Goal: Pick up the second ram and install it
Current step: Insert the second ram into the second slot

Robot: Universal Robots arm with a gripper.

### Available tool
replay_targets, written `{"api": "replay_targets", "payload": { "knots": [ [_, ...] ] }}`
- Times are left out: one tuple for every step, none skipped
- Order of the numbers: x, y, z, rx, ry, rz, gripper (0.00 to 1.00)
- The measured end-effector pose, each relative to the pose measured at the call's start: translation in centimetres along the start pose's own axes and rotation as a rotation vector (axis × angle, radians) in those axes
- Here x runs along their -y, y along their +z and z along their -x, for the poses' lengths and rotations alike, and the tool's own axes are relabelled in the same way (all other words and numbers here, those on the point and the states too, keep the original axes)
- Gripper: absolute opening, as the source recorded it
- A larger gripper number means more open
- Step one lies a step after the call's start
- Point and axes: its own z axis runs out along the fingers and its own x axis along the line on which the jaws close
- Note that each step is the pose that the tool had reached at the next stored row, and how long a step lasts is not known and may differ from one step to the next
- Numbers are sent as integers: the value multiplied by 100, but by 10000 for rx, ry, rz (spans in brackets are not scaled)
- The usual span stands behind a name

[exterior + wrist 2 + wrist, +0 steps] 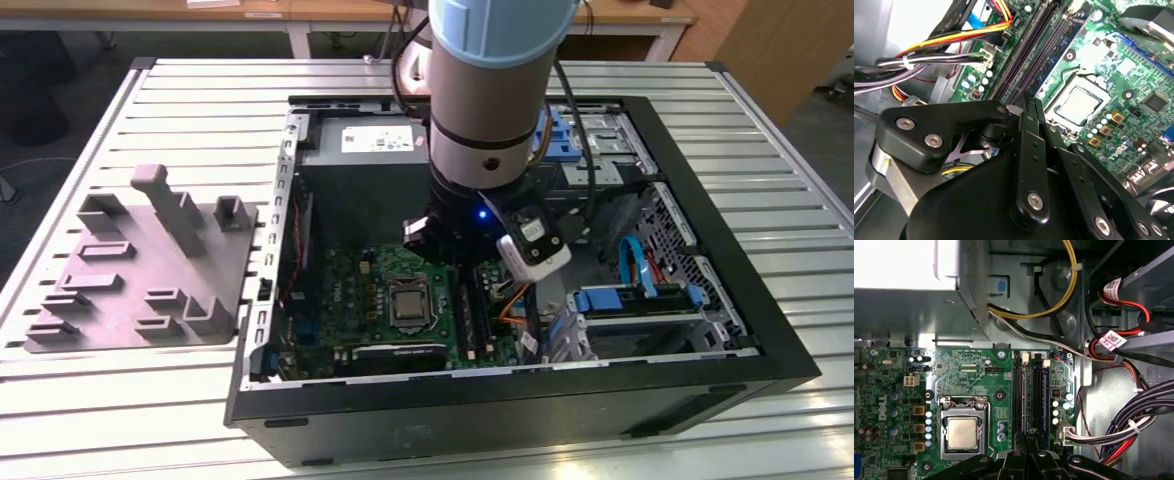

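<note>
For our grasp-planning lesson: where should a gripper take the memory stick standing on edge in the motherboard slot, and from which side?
I'd pinch the second ram across its flat faces at the top edge, coming straight down: it stands thin and upright in its slot, leaving just that edge free.

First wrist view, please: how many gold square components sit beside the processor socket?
3, in one row along the processor socket, on its side away from the memory slots: one gold square component, a second, a third. The gripper may hide more.
</note>
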Motion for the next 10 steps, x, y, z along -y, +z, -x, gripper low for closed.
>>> {"api": "replay_targets", "payload": {
  "knots": [
    [0,3,1,0,1,-2,11],
    [0,8,1,0,2,0,11],
    [0,15,2,1,3,1,11],
    [0,23,4,1,2,0,11],
    [1,28,6,1,1,0,11],
    [1,31,6,-1,1,-2,11],
    [1,31,6,-1,2,-3,11],
    [1,31,6,-1,2,-4,11],
    [1,34,11,0,0,-1,11],
    [1,37,16,0,0,1,11]
  ]
}}
